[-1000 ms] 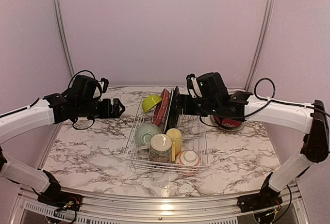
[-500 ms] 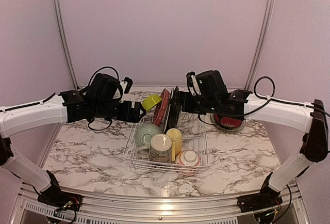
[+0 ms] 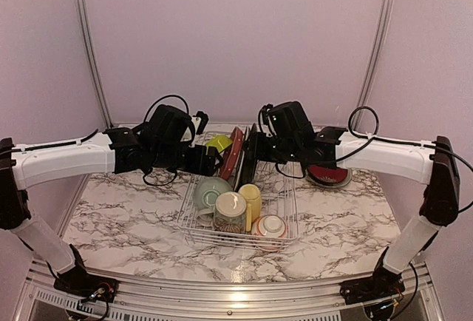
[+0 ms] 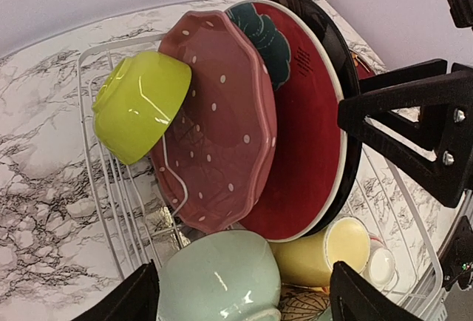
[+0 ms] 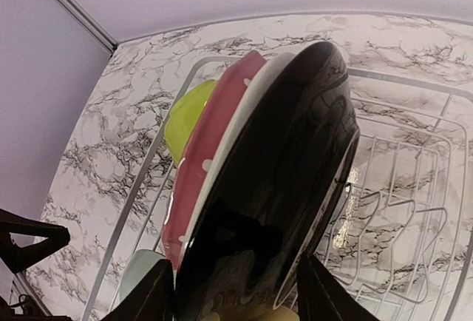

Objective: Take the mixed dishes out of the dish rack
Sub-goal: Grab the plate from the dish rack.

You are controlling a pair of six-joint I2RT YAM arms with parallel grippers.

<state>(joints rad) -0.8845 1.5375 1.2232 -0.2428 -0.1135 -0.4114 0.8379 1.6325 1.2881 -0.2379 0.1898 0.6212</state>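
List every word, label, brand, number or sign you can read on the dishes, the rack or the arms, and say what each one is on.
No text can be read in any view.
Round red plate with a cream rim: a small cluster of dark marks beside its green leaf motif, too small to tell whether it is writing.
White wire dish rack: no lettering shows.

A lab booth (plain lilac walls (image 3: 222,40), aluminium rails (image 3: 87,40)), marbled tabletop (image 3: 126,217).
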